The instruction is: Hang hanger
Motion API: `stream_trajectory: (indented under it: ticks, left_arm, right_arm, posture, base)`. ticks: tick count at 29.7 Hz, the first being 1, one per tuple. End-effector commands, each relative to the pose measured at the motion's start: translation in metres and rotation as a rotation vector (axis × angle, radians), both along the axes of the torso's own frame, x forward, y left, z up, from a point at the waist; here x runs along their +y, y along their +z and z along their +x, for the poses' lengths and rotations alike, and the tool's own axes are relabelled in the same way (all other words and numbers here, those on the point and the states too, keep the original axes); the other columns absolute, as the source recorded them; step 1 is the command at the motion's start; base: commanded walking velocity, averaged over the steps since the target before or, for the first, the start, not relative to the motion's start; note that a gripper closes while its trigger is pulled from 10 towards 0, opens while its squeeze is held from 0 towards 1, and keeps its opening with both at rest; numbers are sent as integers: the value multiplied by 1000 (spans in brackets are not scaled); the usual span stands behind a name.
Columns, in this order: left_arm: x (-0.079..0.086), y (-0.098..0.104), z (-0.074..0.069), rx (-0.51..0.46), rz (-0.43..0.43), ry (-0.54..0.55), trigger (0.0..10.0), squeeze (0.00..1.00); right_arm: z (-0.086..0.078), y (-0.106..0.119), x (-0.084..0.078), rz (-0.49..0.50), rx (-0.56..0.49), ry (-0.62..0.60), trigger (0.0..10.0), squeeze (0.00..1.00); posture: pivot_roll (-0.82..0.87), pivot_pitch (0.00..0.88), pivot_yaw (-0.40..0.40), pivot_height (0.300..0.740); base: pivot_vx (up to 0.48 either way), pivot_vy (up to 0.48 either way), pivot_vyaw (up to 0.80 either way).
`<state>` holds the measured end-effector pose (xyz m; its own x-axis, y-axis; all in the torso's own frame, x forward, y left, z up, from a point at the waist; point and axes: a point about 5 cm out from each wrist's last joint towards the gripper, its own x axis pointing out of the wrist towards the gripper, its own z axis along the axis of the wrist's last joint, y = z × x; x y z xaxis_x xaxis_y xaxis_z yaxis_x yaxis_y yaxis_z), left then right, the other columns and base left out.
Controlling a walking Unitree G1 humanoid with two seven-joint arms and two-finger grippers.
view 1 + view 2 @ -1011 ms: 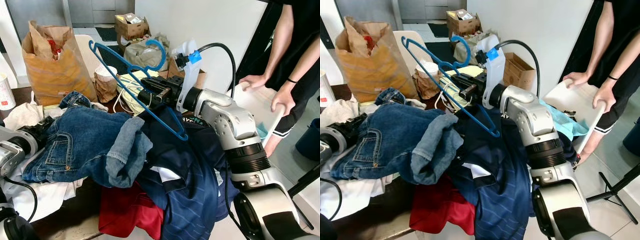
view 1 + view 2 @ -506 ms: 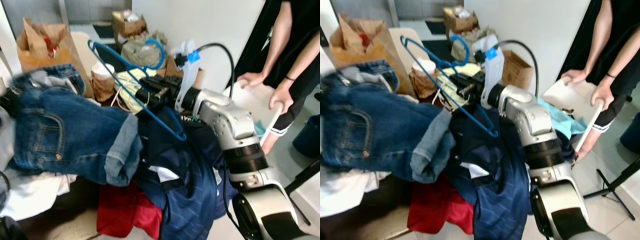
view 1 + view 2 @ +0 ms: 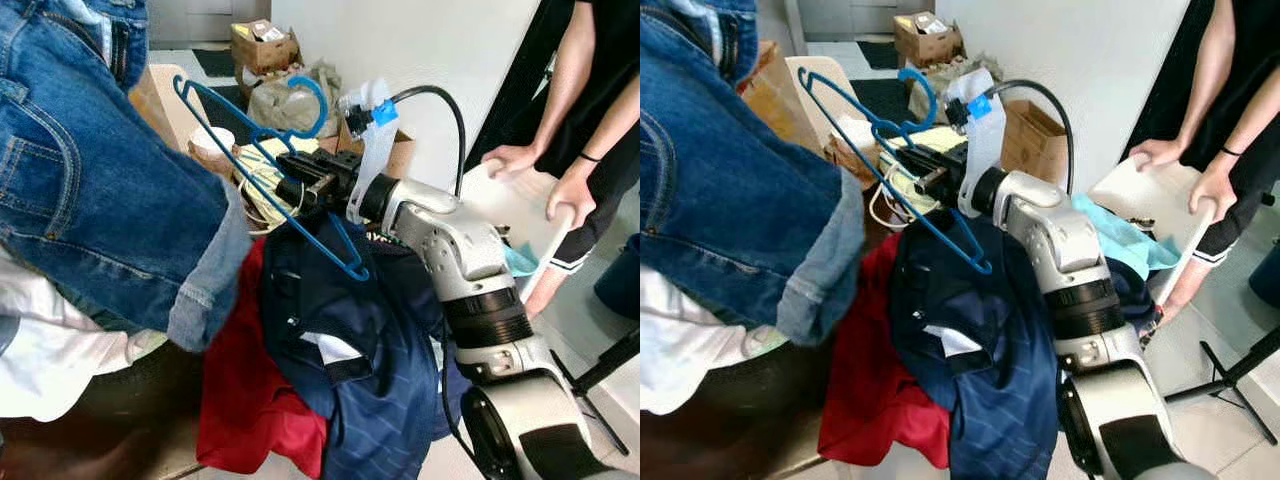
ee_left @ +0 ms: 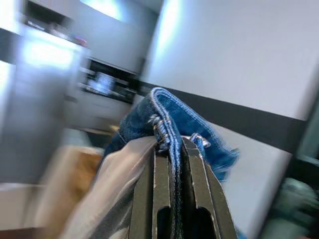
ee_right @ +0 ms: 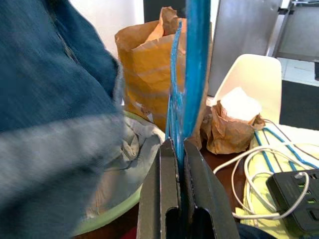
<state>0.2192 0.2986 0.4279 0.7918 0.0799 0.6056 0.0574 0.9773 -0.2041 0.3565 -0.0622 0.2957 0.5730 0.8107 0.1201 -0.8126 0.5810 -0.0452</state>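
My right gripper [image 3: 287, 190] is shut on a blue plastic hanger [image 3: 324, 108] and holds it above the clothes pile, hook pointing up and back. The right wrist view has the hanger's bar [image 5: 197, 64] pinched between the shut fingers [image 5: 164, 189]. A pair of blue jeans [image 3: 90, 180] hangs in the air at the left, lifted off the pile and covering the upper left of the eye views. My left gripper [image 4: 172, 149] is shut on a folded denim edge of the jeans [image 4: 169, 112]. The hanger and the jeans are apart.
A navy striped shirt [image 3: 350, 340], a red garment [image 3: 250, 400] and white cloth [image 3: 60, 350] lie heaped on the table. A power strip [image 5: 294, 191] and cables lie behind. At the right a person's hands [image 3: 565, 195] hold a white seat. Cardboard boxes [image 3: 262, 45] stand further back.
My left gripper has raised the jeans off the pile, up and to the left, uncovering the red garment. The right gripper and hanger have barely moved.
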Motion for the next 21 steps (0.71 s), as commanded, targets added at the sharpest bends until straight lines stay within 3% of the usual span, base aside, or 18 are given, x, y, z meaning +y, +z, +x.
stream_trajectory:
  ticks: [1,2,3,4,5,6,8,9,12,13,14,15,16,20,21]
  left_arm:
    - [10,-25,5,51,-98,102,0,0]
    - [10,-25,5,51,-98,102,0,0]
    - [15,-60,15,160,-205,109,0,0]
    - [15,-60,15,160,-205,109,0,0]
    - [19,-90,19,240,-301,124,0,0]
    - [26,-119,18,305,-421,171,0,0]
    - [33,-142,14,351,-525,227,0,0]
    - [38,-163,8,405,-605,277,0,0]
    - [43,-185,1,462,-681,334,0,0]
    - [45,-202,-1,512,-731,361,1255,0]
    - [45,-202,-1,512,-731,361,1255,0]
    - [46,-211,-2,540,-757,374,7961,0]
    - [46,-219,-4,576,-756,391,9765,0]
    - [42,-219,-4,579,-713,362,10000,0]
    - [38,-214,-3,570,-687,331,10000,682]
  right_arm:
    - [-1,3,-3,21,-15,-5,10000,0]
    - [-1,3,-3,21,-15,-5,10000,0]
    - [-1,3,-3,19,-15,-4,10000,0]
    - [-1,3,-3,19,-15,-4,10000,0]
    - [-2,2,-3,18,-15,-3,10000,0]
    - [-2,2,-4,16,-15,-3,10000,0]
    - [-2,2,-5,13,-15,-4,10000,0]
    - [-2,1,-6,9,-14,-5,10000,0]
    - [-2,0,-7,5,-12,-5,10000,0]
    - [-2,0,-7,3,-12,-3,10000,0]
    - [-2,0,-7,3,-12,-3,10000,0]
    - [-2,0,-6,2,-12,1,10000,0]
    - [-2,-1,-5,0,-13,5,10000,0]
    - [-2,0,-3,-3,-15,13,10000,0]
    - [-2,0,-3,-4,-16,14,10000,0]
  posture:
    - [34,53,-75,740]
    - [34,53,-75,740]
    - [30,54,-73,740]
    - [30,54,-73,740]
    - [27,56,-72,740]
    - [26,58,-70,740]
    - [26,58,-70,740]
    - [32,62,-72,740]
    - [32,62,-72,740]
    - [37,62,-75,740]
    - [37,62,-75,740]
    - [38,62,-77,740]
    - [37,62,-78,740]
    - [37,60,-82,740]
    - [35,60,-82,740]
  base:
    - [0,0,0]
    - [0,0,0]
    - [0,0,0]
    - [0,0,0]
    - [0,0,0]
    - [0,0,0]
    - [0,0,0]
    - [0,0,0]
    - [0,0,0]
    - [0,0,0]
    - [0,0,0]
    - [0,0,0]
    - [0,0,0]
    - [0,0,0]
    - [0,0,0]
